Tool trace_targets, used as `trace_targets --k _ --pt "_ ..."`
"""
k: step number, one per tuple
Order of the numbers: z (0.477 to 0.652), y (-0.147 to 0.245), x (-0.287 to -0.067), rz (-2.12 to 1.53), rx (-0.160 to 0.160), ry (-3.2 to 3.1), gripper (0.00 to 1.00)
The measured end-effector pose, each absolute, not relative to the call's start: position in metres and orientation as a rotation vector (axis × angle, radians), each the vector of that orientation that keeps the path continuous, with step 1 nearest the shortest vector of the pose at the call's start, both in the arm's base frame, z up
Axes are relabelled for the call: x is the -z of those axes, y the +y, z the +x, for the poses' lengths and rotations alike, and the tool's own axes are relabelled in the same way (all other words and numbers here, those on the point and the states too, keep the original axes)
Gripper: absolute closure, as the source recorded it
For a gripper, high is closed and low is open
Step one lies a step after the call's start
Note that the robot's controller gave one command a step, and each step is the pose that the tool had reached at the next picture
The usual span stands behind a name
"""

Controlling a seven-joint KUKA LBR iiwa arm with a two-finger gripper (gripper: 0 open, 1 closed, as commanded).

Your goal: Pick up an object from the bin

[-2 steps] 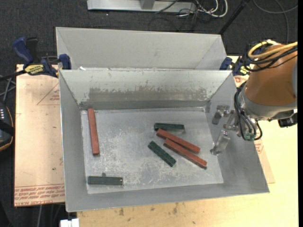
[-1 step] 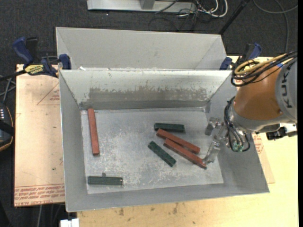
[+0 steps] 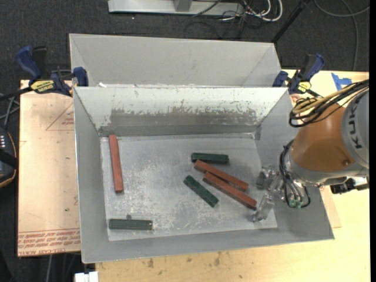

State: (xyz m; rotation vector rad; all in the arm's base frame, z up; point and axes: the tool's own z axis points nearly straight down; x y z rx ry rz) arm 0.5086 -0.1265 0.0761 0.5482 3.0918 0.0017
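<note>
We found the gripper set low against the right wall of the bin, just beside the end of a red-brown bar lying aslant there, which we judged the nearest candidate, though we could not tell whether the pincer was released or clenched.

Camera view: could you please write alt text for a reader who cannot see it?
The arm's tool hangs at the right of a grey bin, close to the right ends of two slanted red-brown bars. Three dark green bars and a third red-brown bar, at the left, lie scattered on its floor.
</note>
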Motion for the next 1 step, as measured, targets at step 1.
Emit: trace_targets --k 1 --pt "0.5062 -0.0674 -0.0737 0.810 -0.002 3.037 1.00"
